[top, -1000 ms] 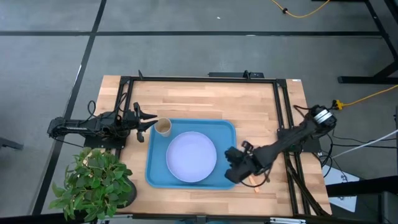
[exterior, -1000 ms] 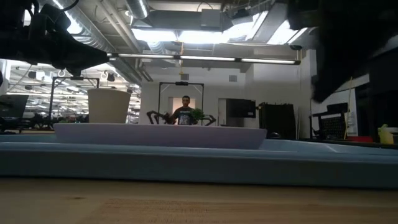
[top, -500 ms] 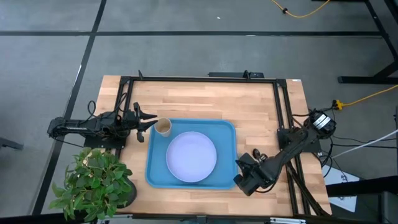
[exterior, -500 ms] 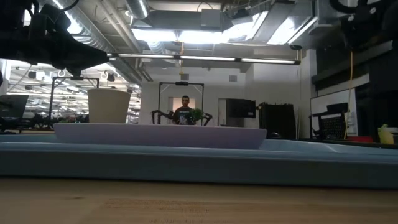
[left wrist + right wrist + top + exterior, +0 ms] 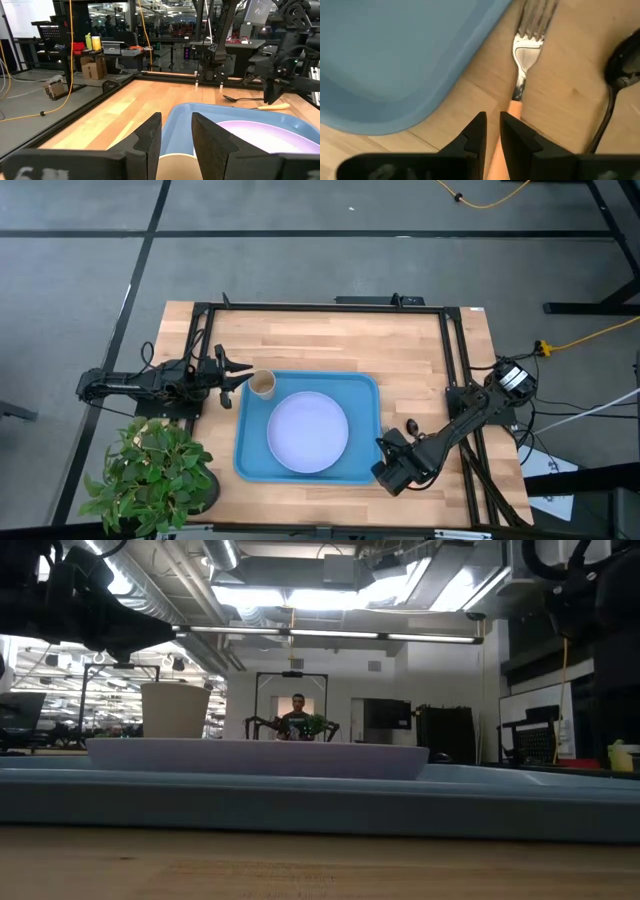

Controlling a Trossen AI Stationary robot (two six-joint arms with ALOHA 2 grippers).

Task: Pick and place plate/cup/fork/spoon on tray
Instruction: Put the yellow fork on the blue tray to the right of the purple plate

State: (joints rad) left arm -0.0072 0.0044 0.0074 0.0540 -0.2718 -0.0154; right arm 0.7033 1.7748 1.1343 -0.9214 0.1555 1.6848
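Note:
The blue tray (image 5: 365, 395) lies mid-table with the lavender plate (image 5: 307, 430) flat in it. The tan cup (image 5: 262, 384) stands upright in its far left corner. My left gripper (image 5: 243, 380) waits just left of the cup, fingers a little apart. My right gripper (image 5: 390, 473) is low over the table by the tray's near right corner, slightly open above the fork (image 5: 522, 55). The dark spoon (image 5: 615, 75) lies on the wood beside the fork. The right arm hides the fork in the high view. My right gripper has the fork's orange handle (image 5: 514, 107) below its two fingers, close to where it meets the metal neck. The fingers come from above, slanting down, above the handle. The fork lies flat on the table, tines toward the far edge.
A potted plant (image 5: 150, 475) stands at the table's near left corner. Black frame rails (image 5: 455, 350) run along the left, far and right sides. Bare wood lies between the tray and the far rail. A person (image 5: 298, 718) stands far off in the room.
My right gripper has moved from above the tray's near right rim toward the near and right edges, and has come down to a little above the table beside the tray, over the fork. The plate and the cup have not moved.

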